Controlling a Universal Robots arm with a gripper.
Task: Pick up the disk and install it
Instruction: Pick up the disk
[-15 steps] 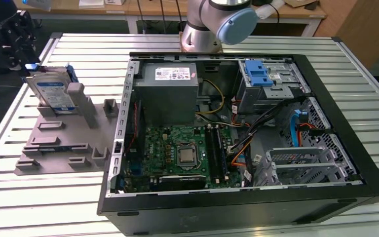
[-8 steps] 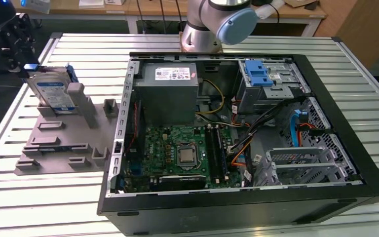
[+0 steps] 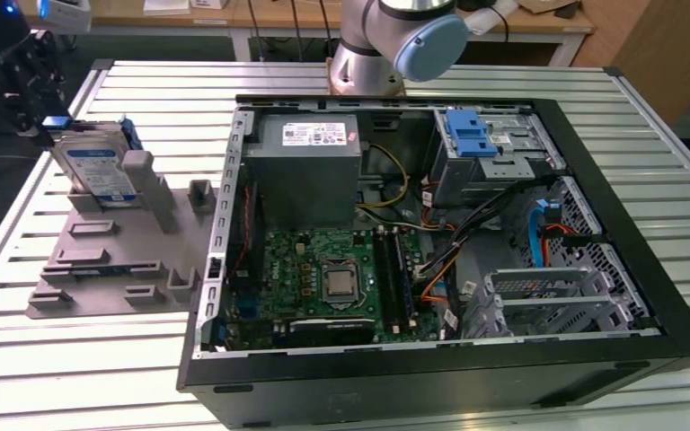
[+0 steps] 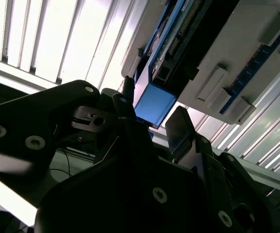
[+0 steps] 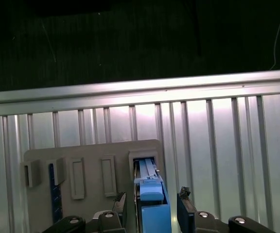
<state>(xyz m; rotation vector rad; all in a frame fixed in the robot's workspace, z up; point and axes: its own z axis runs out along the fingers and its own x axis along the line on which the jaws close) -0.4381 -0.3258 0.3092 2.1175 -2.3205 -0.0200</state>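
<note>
Straddling the disk (image 5: 153,214) in its holder (image 5: 89,151)
Gripper (image 5: 152,203) fingers (image 5: 184,208) stand spread apart, one each side of it.

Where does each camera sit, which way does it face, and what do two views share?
Exterior view: high above the slatted table, looking down on the open computer case and the disk upright in a grey fixture; the arm's base shows.
First wrist view: on the wrist, looking down along the open gripper straddling the disk.
Second wrist view: behind the gripper's black body, looking past it at the disk's blue bracket.
Shared: both wrist views show the disk between the fingers.
</note>
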